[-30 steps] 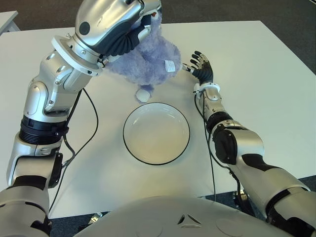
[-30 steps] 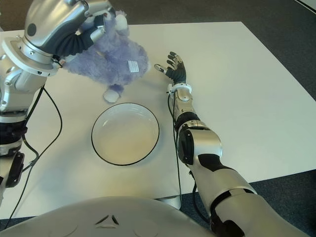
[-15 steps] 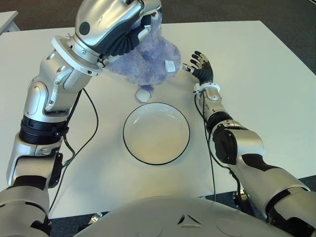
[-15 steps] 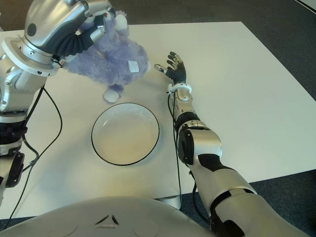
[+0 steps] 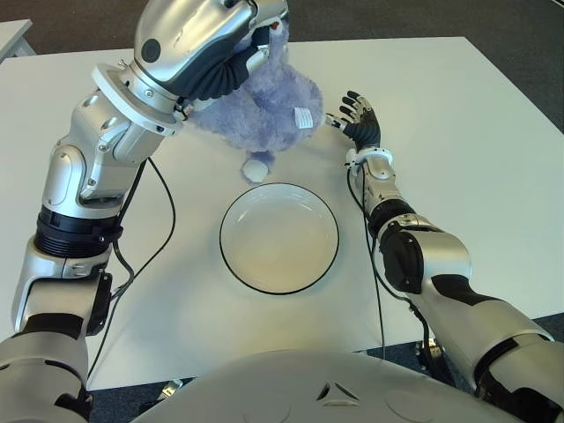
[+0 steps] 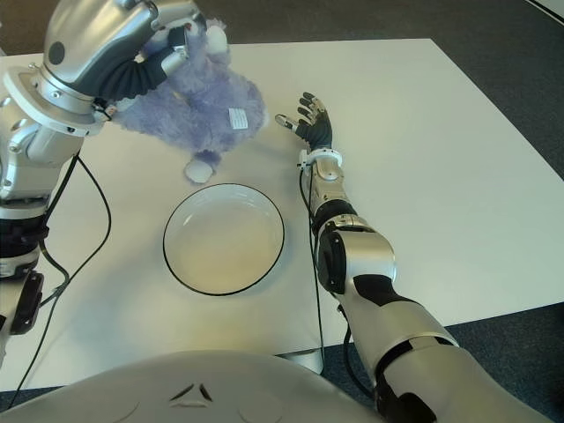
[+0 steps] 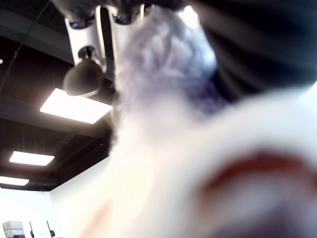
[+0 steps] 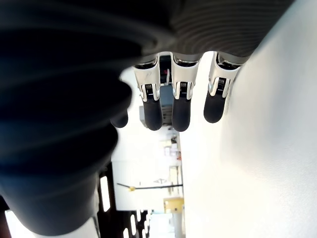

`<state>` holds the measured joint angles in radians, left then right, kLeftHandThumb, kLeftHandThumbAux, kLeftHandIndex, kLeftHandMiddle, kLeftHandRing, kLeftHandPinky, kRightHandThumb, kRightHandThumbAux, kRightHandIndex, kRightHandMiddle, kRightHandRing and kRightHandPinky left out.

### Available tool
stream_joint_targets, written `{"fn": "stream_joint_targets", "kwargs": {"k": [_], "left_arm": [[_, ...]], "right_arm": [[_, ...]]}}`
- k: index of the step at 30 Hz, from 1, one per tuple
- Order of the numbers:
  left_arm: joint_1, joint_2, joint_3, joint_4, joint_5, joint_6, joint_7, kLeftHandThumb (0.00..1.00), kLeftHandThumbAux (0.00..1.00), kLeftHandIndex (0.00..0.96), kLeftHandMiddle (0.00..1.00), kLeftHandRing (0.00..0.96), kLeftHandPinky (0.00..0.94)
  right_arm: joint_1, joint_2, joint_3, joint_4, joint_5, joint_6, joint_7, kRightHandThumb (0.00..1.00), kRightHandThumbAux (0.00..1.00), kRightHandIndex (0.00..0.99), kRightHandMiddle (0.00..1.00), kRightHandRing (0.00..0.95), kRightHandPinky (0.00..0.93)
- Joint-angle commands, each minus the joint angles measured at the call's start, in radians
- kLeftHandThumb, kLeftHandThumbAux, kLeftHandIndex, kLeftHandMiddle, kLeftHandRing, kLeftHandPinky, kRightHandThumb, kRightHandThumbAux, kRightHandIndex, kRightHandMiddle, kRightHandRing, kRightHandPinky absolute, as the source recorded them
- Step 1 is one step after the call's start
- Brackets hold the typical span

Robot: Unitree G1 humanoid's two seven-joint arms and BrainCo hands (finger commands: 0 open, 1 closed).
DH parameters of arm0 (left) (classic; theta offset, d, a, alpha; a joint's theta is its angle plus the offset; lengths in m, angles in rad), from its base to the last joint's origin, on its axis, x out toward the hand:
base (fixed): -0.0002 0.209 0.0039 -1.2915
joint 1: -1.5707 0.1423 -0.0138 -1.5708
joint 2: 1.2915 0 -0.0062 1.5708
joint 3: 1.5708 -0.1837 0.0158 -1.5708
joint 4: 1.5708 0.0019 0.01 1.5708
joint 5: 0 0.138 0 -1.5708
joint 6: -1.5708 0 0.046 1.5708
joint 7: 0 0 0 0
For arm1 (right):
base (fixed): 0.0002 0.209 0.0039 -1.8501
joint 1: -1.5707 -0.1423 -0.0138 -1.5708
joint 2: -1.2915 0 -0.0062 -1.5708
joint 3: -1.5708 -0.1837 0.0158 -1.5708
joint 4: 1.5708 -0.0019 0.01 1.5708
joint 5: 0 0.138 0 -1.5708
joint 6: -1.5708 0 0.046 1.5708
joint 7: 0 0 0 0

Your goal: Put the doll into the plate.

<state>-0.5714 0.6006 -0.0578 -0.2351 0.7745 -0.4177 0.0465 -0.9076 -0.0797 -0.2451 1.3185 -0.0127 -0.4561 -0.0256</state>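
The doll, a purple plush, hangs in the left hand, whose fingers are clenched in its fur, above the far side of the white surface. The plate lies nearer the robot, just short of the doll's dangling white foot, so the carry runs toward the body and down. The right hand shows beside the doll's right, fingers spread, holding nothing. The doll's head and the left fingers' grip are mostly hidden.
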Motion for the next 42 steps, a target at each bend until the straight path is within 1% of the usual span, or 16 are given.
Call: {"fn": "stream_joint_targets", "kwargs": {"k": [1, 2, 4, 5, 6, 7, 9, 11, 14, 16, 20, 23, 28, 30, 34, 42], "left_arm": [[0.074, -0.002, -0.063, -0.098, 0.068, -0.069, 0.005, 0.710, 0.708, 0.428, 0.688, 0.712, 0.758], [0.131, -0.003, -0.113, -0.173, 0.121, -0.119, 0.009, 0.734, 0.699, 0.436, 0.692, 0.744, 0.814], [0.205, -0.006, -0.167, -0.263, 0.194, -0.167, 0.020, 0.741, 0.696, 0.438, 0.694, 0.754, 0.831], [0.217, -0.007, -0.168, -0.272, 0.210, -0.166, 0.027, 0.821, 0.676, 0.403, 0.602, 0.767, 0.844], [0.252, -0.014, -0.170, -0.308, 0.227, -0.160, 0.022, 0.842, 0.671, 0.394, 0.579, 0.770, 0.847], [0.277, -0.020, -0.171, -0.334, 0.240, -0.156, 0.018, 0.851, 0.664, 0.427, 0.512, 0.774, 0.844], [0.312, -0.033, -0.172, -0.375, 0.226, -0.145, -0.016, 0.852, 0.662, 0.435, 0.492, 0.776, 0.844], [0.309, -0.039, -0.169, -0.371, 0.193, -0.140, -0.048, 0.852, 0.662, 0.435, 0.490, 0.779, 0.848], [0.180, -0.048, -0.176, -0.218, 0.102, -0.152, -0.078, 0.851, 0.663, 0.434, 0.488, 0.772, 0.850], [0.158, -0.014, -0.129, -0.231, 0.054, -0.140, -0.118, 0.850, 0.663, 0.434, 0.487, 0.773, 0.854], [0.084, -0.058, -0.141, -0.150, 0.004, -0.081, -0.177, 0.849, 0.663, 0.434, 0.487, 0.770, 0.856], [0.086, -0.094, -0.120, -0.120, -0.078, -0.010, -0.199, 0.848, 0.664, 0.436, 0.487, 0.771, 0.854], [0.111, -0.109, -0.108, -0.154, -0.100, 0.042, -0.228, 0.846, 0.665, 0.438, 0.490, 0.787, 0.835], [0.122, -0.108, -0.106, -0.167, -0.102, 0.051, -0.237, 0.845, 0.666, 0.437, 0.490, 0.789, 0.830], [0.096, -0.105, -0.114, -0.176, -0.108, 0.074, -0.280, 0.844, 0.667, 0.438, 0.491, 0.787, 0.816], [0.090, -0.105, -0.109, -0.167, -0.131, 0.058, -0.286, 0.842, 0.668, 0.441, 0.491, 0.787, 0.813]], "right_arm": [[0.011, 0.013, -0.005, 0.017, 0.005, 0.025, 0.002, 0.000, 0.883, 0.134, 0.149, 0.131, 0.136], [0.010, 0.016, -0.009, 0.017, 0.010, 0.021, 0.003, 0.061, 0.810, 0.164, 0.166, 0.150, 0.156], [0.013, 0.020, -0.013, 0.016, 0.015, 0.016, 0.006, 0.083, 0.787, 0.173, 0.172, 0.156, 0.162], [0.014, 0.019, -0.013, 0.016, 0.015, 0.015, 0.006, 0.084, 0.786, 0.171, 0.171, 0.157, 0.163], [0.015, 0.019, -0.013, 0.016, 0.015, 0.015, 0.007, 0.084, 0.786, 0.171, 0.171, 0.157, 0.164], [0.015, 0.019, -0.013, 0.016, 0.014, 0.015, 0.007, 0.078, 0.783, 0.169, 0.170, 0.156, 0.163], [0.015, 0.018, -0.013, 0.015, 0.014, 0.016, 0.007, 0.070, 0.782, 0.168, 0.169, 0.155, 0.162], [0.015, 0.017, -0.014, 0.015, 0.013, 0.017, 0.008, 0.061, 0.783, 0.165, 0.168, 0.154, 0.158], [0.015, 0.015, -0.013, 0.016, 0.011, 0.019, 0.009, 0.045, 0.792, 0.161, 0.166, 0.152, 0.159], [0.016, 0.013, -0.013, 0.016, 0.010, 0.018, 0.009, 0.040, 0.794, 0.160, 0.165, 0.152, 0.158], [0.016, 0.012, -0.011, 0.016, 0.008, 0.017, 0.010, 0.031, 0.796, 0.161, 0.165, 0.152, 0.159], [0.018, 0.010, -0.008, 0.016, 0.005, 0.018, 0.008, 0.018, 0.790, 0.161, 0.162, 0.149, 0.153], [0.017, 0.009, -0.007, 0.015, 0.004, 0.022, 0.005, 0.010, 0.786, 0.165, 0.161, 0.147, 0.159], [0.017, 0.009, -0.007, 0.015, 0.005, 0.023, 0.004, 0.012, 0.786, 0.166, 0.161, 0.148, 0.159], [0.015, 0.010, -0.014, 0.014, 0.014, 0.030, 0.009, 0.039, 0.789, 0.170, 0.173, 0.157, 0.168], [0.013, 0.009, -0.020, 0.013, 0.020, 0.038, 0.014, 0.065, 0.778, 0.170, 0.173, 0.157, 0.162]]}}
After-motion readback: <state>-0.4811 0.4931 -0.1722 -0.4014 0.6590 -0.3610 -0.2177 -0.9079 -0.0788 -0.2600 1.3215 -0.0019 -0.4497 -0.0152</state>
